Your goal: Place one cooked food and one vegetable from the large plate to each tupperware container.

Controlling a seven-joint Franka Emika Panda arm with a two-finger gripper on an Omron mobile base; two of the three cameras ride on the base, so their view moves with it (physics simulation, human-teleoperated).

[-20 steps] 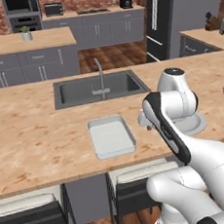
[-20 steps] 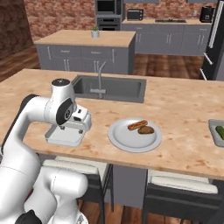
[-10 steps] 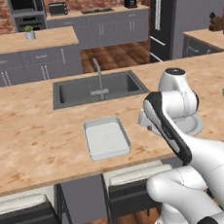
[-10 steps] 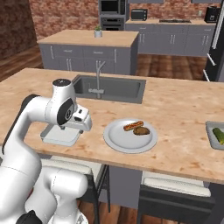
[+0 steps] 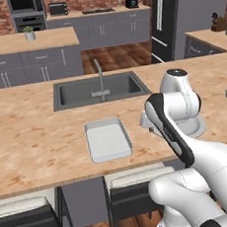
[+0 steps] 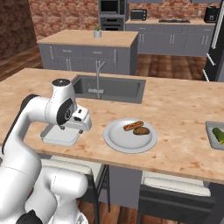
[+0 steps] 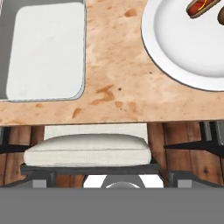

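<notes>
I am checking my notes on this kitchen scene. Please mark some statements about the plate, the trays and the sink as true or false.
1. The large plate holds a hot dog. True.
2. The tray near the arm holds food. False: nothing lies in it.
3. The plate sits inside the sink. False: it rests on the counter.
4. A stool stands below the counter edge. True.

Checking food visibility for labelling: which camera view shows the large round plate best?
The right base view: the whole round pale grey-white plate shows, with a hot dog and a brown patty on it. The hand view crops it at the top right corner. In the left base view the arm hides it.
</notes>
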